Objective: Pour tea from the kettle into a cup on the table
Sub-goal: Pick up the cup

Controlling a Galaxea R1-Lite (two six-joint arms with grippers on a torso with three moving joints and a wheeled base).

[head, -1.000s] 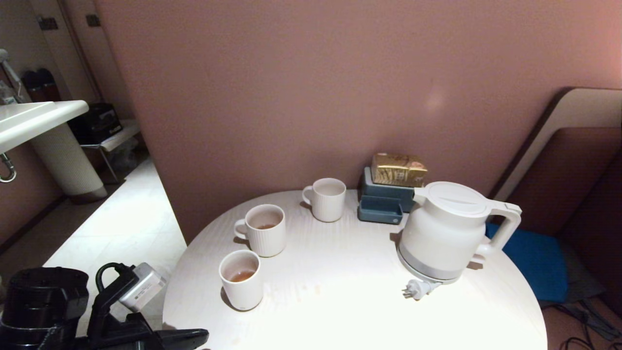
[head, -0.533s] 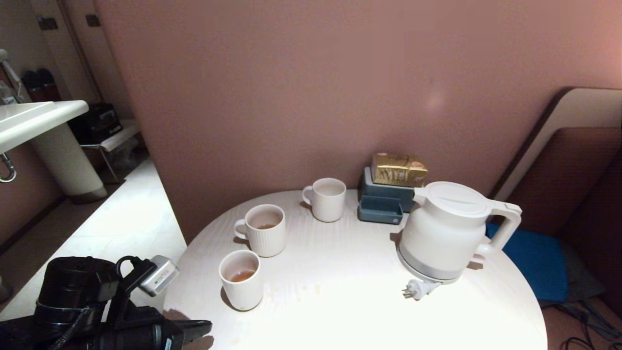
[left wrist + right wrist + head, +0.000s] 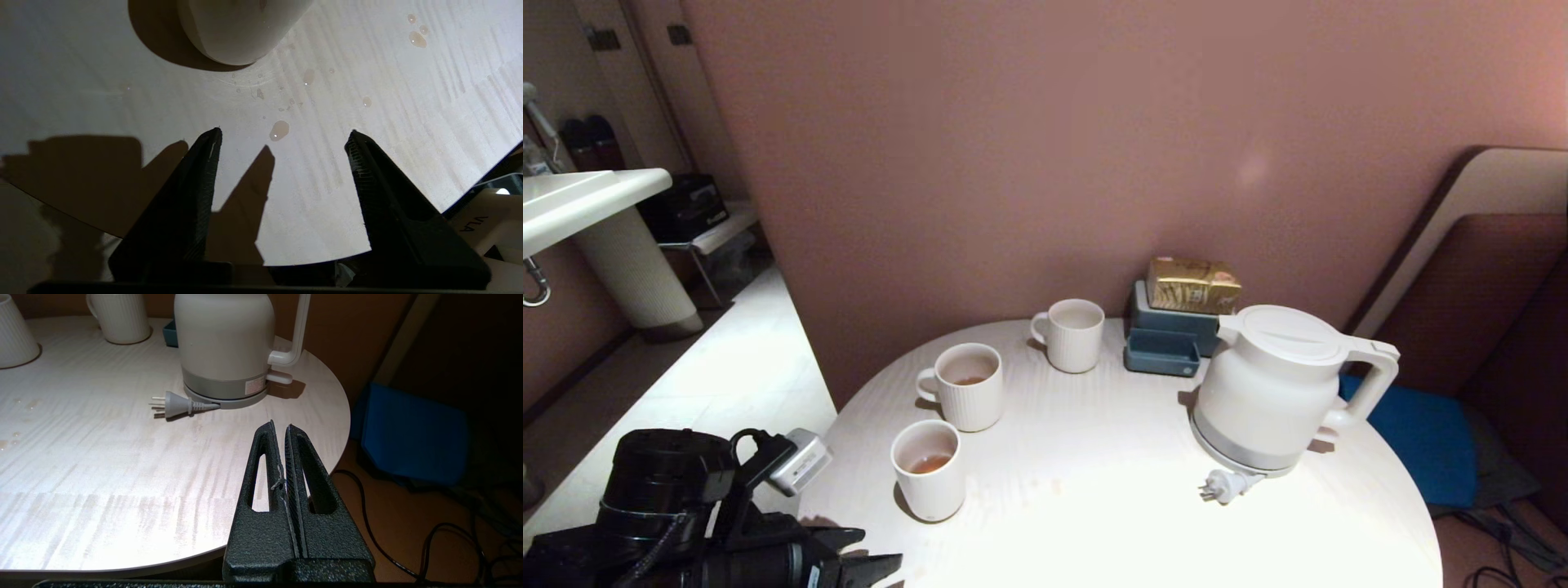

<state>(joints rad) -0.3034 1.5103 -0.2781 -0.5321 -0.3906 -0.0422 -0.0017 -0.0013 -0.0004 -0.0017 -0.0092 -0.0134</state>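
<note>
At the lower left of the head view the left gripper (image 3: 870, 557) hovers over the table (image 3: 1094, 506) edge, jaws spread and empty, probably readying for the cup (image 3: 928, 469) just beyond it, which holds a little tea (image 3: 929, 464). The right gripper (image 3: 281, 430) sits pressed together, empty, off the table's right rim. The kettle (image 3: 1278, 388) stands mid-right on its base, handle turned outward, apparently for the right arm. One cup; two ribbed mugs (image 3: 962, 385) further back.

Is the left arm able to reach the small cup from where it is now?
Probably yes. The left end effector is open over the table edge, and only bare tabletop with droplets lies between it and the cup.
</note>
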